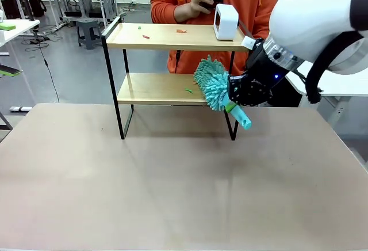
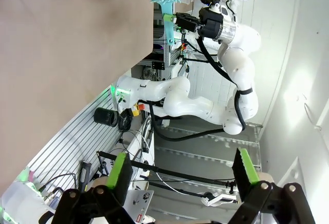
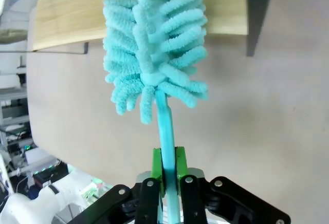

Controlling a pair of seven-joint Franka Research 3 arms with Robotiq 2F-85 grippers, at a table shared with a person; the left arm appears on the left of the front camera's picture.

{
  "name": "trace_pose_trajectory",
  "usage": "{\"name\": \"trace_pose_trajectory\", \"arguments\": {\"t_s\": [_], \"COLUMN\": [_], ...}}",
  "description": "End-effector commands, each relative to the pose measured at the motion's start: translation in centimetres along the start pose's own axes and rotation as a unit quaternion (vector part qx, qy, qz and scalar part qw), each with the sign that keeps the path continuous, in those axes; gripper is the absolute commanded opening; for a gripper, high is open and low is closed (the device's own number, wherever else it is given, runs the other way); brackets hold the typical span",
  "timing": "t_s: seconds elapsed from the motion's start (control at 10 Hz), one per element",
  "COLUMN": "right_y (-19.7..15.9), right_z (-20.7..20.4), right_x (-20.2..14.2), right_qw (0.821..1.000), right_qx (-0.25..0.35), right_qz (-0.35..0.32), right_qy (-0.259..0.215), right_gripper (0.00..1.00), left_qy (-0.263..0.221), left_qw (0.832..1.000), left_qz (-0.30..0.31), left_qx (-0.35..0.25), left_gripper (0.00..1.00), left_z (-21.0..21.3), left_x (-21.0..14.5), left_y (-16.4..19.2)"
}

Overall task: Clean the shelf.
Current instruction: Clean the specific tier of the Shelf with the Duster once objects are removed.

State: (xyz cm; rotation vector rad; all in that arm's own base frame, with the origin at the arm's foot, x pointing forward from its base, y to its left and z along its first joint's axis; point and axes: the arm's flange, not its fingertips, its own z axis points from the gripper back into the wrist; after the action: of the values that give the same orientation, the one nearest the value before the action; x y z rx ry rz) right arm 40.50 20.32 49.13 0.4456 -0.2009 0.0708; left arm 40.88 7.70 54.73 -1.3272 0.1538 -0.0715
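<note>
The shelf (image 1: 172, 37) stands at the table's (image 1: 172, 182) far side. At its lower board, the right end effector (image 3: 168, 163) clamps a teal duster (image 1: 213, 84) by the handle. The left end effector (image 2: 182, 168) is spread wide.

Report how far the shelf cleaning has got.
Done: the right gripper is shut on the handle of the teal duster. In hand: the duster head is at the right end of the lower board of the shelf. Left: a green scrap lies on that board, and orange and green scraps lie on the top board. Nothing looks swept yet.
</note>
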Motion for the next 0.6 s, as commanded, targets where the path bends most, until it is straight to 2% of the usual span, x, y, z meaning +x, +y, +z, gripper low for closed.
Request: {"name": "trace_pose_trajectory", "arguments": {"t_s": [0.0,0.2,0.5], "right_y": [0.1,0.2,-0.5], "right_z": [-0.4,-0.6,0.8], "right_x": [0.2,-0.5,-2.9], "right_qw": [0.998,0.993,0.965], "right_qx": [0.029,0.04,0.109], "right_qz": [0.032,0.068,0.154], "right_qy": [0.043,0.084,0.182], "right_gripper": [0.12,0.12,0.12], "left_qy": [-0.001,-0.001,-0.001], "left_qw": [1.0,1.0,1.0], "left_qz": [-0.006,-0.006,-0.006], "left_qx": [-0.009,-0.009,-0.009], "left_gripper": [1.0,1.0,1.0], "left_z": [0.0,0.0,0.0], "left_x": [-0.2,-0.2,-0.2], "left_y": [-0.3,-0.3,-0.3]}}
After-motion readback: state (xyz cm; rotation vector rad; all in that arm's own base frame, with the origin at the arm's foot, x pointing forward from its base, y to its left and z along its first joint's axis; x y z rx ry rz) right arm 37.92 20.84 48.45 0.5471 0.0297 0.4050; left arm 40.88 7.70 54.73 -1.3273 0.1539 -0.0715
